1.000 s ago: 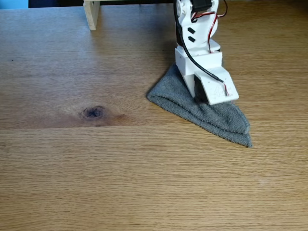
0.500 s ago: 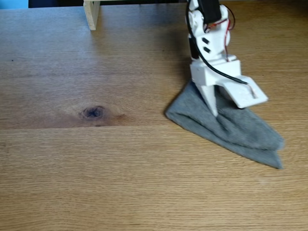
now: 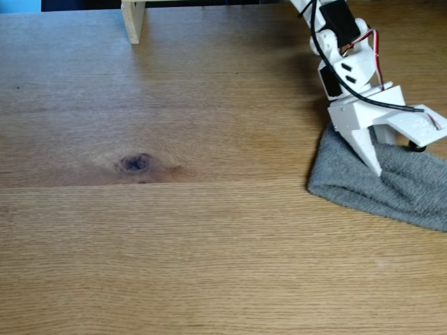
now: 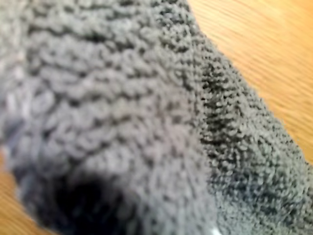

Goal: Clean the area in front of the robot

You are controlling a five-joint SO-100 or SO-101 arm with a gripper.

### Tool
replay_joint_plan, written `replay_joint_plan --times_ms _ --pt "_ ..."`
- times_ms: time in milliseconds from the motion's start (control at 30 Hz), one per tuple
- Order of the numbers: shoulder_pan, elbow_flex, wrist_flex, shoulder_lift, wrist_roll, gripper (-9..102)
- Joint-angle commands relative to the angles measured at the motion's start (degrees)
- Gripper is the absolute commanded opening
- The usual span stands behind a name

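Observation:
The area is a light-oak tabletop (image 3: pixel 209 244) of long planks. In the fixed view the white robot arm (image 3: pixel 342 42) reaches down at the right, with red and black wires along it. Its gripper (image 3: pixel 397 155) presses down into a crumpled grey towel (image 3: pixel 412 195). One pointed finger (image 3: pixel 367 150) digs into the cloth, and the flat plate stands just to its right with a fold of towel bunched between them. The towel runs off the right edge of this view. In the wrist view the towel (image 4: pixel 122 98) is close up and blurred, with bare wood (image 4: pixel 274 49) at the upper right.
A dark oval knot (image 3: pixel 136 162) marks the wood left of centre. A pale wooden post (image 3: pixel 133 21) stands at the back left. Broad bare wood stretches to the left of the towel and in front of it.
The arm has swept to the right across the table and dragged the towel with it, from the middle to the right edge of the fixed view.

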Motion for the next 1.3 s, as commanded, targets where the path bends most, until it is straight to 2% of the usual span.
replay_joint_plan --times_ms 0,200,367,467,633,733,1033,1133,1267 --pt "-2.3 -5.6 -2.8 5.4 -1.1 0" --pt "2.9 -5.6 -13.3 -4.1 -10.3 0" --pt "12.7 -5.6 -14.5 -9.4 -16.2 0" --pt "17.8 -5.6 -6.7 -9.7 -16.2 0" --pt "22.2 -5.4 20.1 0.9 -7.5 0" --pt "21.6 -5.4 30.1 10.7 -2.9 0" --pt "21.9 -4.1 39.9 35.7 -2.4 0" --pt "25.1 1.9 41.0 42.5 -3.8 0" --pt "32.1 15.0 38.5 51.2 -5.6 0"
